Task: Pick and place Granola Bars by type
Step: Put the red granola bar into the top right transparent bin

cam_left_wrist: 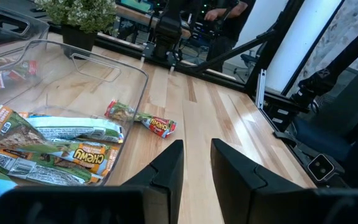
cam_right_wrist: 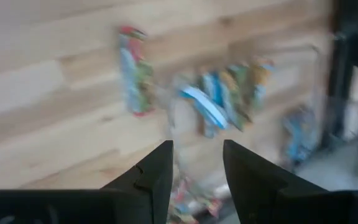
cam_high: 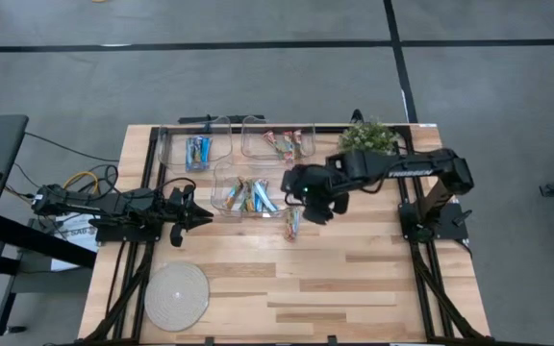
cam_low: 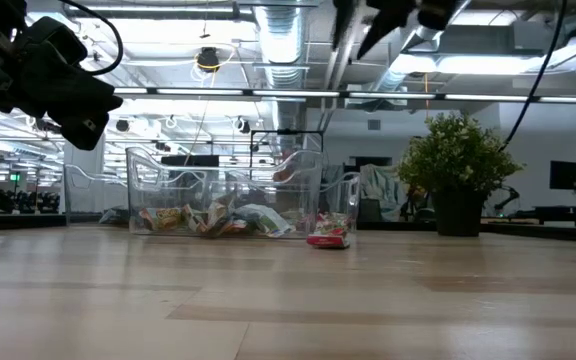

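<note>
One multicoloured granola bar [cam_high: 293, 223] [cam_low: 330, 238] lies flat on the table just right of the middle clear bin [cam_high: 221, 173], which holds several mixed bars [cam_left_wrist: 55, 146]. The far left bin holds blue bars [cam_high: 197, 150]. The far right bin holds multicoloured bars [cam_high: 283, 142]. My right gripper [cam_high: 303, 197] [cam_right_wrist: 196, 167] hovers open, high above the table near the loose bar [cam_right_wrist: 134, 68] and the middle bin's right end. My left gripper [cam_high: 200, 213] [cam_left_wrist: 196, 167] waits open at the middle bin's left side, holding nothing.
A potted plant [cam_high: 368, 137] stands at the far right of the table. A round pale disc [cam_high: 176, 295] lies near the front left corner. Bare wood spreads across the near half of the table [cam_high: 354, 288]. Cables hang off the left edge [cam_high: 75, 183].
</note>
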Motion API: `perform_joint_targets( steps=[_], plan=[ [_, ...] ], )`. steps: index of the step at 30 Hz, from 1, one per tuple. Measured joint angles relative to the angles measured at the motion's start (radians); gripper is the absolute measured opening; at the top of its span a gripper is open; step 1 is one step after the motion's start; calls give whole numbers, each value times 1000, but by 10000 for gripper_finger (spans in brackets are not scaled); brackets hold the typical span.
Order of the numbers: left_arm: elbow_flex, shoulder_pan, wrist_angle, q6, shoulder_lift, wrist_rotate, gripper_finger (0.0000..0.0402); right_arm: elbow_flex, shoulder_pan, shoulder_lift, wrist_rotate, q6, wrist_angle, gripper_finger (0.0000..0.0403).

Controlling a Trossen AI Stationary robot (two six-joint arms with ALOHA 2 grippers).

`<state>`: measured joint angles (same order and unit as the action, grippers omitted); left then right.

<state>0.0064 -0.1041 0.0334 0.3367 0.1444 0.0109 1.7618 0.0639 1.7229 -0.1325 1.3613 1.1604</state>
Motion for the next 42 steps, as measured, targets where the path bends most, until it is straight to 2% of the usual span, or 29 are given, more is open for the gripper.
perform_joint_targets(
  steps=[7,25,29,34,39,42],
  plan=[
    [0,0,0,0,0,0,73,-115,61,1,32,-14,-17,134],
    [0,0,0,0,0,0,73,-506,86,3,28,-25,-523,134],
    [0,0,0,0,0,0,73,-534,77,65,25,-26,-564,135],
    [0,0,0,0,0,0,73,-531,71,135,-29,-68,-669,147],
    [0,0,0,0,0,0,73,-531,64,151,-49,-178,-677,176],
    [0,0,0,0,0,0,73,-531,56,151,-46,-191,-670,201]
  ],
)
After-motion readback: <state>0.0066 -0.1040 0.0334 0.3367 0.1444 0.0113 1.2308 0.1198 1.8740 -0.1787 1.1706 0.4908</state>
